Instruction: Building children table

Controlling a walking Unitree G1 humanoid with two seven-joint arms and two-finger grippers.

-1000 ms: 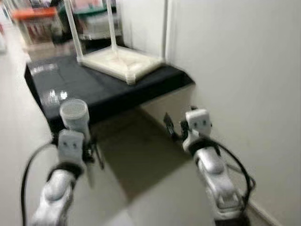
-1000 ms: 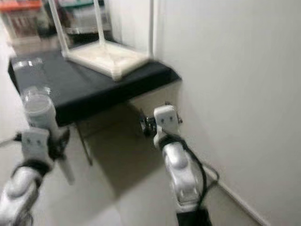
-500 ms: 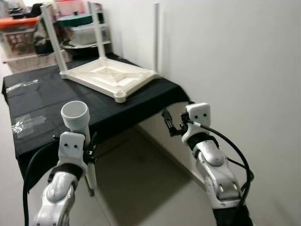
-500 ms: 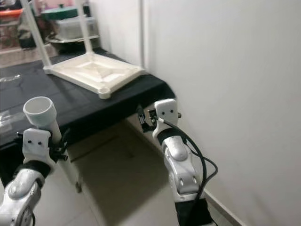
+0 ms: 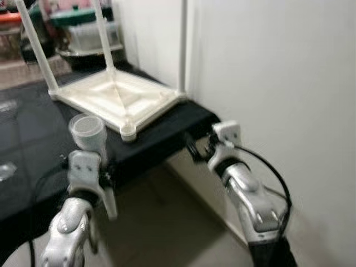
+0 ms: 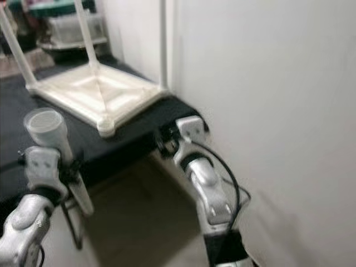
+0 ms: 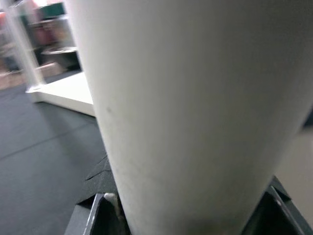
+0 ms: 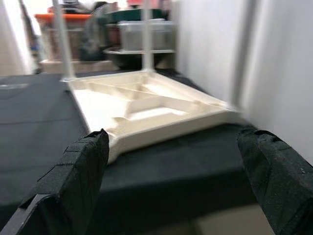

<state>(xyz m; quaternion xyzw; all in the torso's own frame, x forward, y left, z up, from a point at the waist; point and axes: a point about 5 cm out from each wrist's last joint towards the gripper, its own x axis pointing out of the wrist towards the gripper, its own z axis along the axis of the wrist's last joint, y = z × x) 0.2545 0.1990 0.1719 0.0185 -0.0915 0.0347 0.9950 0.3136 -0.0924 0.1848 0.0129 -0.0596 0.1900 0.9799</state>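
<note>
White children's table top lay upside down on the black-covered desk, at the desk's far-right corner next to the wall. Three white legs stood up from it: two at the far corners and one at the wall-side corner. The near corner socket was empty, sitting just inside the desk's front edge.

Fourth leg, a white hollow tube, was in the left gripper, held roughly upright with the open end up and tilted slightly. Gripper was closed around the tube near its upper part; the lower end hung below the desk's edge level. In the left wrist view the tube ran between the fingers, pressed against it. The tube sat near the empty socket, to its left and toward the robot, not touching the top.

Right gripper was at the desk's front-right corner, close to the black cloth, pointing toward the table top. Right wrist view showed its fingers spread wide, nothing between them, ribbed underside of the top ahead.

Storage bins and containers were blurred behind the desk.
</note>
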